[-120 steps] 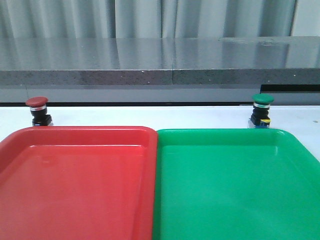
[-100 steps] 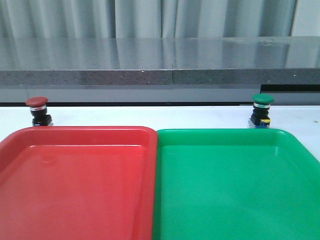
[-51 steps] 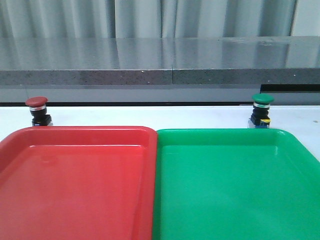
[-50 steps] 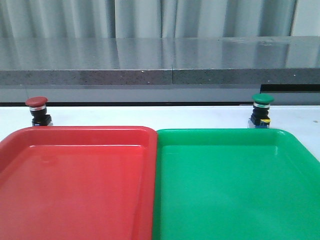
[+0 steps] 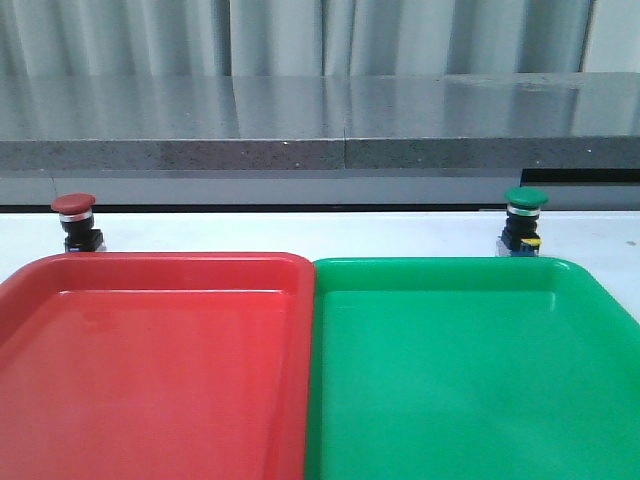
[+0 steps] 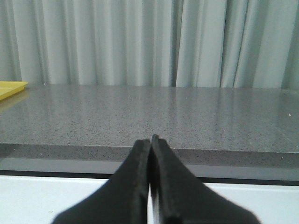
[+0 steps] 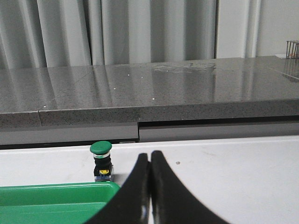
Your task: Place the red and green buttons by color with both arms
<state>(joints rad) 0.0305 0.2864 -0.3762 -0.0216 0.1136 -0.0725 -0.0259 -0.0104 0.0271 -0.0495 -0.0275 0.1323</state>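
The red button stands upright on the white table just beyond the far left corner of the red tray. Beyond the far right corner of the green tray stands the green button, upright, with a yellow tab on its base; the right wrist view also holds this green button. Neither arm shows in the front view. My left gripper is shut and empty, pointing at the grey counter. My right gripper is shut and empty, apart from the green button and to one side of it.
The two trays sit side by side, filling the near part of the table, with a corner of the green tray in the right wrist view. A long grey counter runs along the back, with curtains behind. A yellow object lies on that counter.
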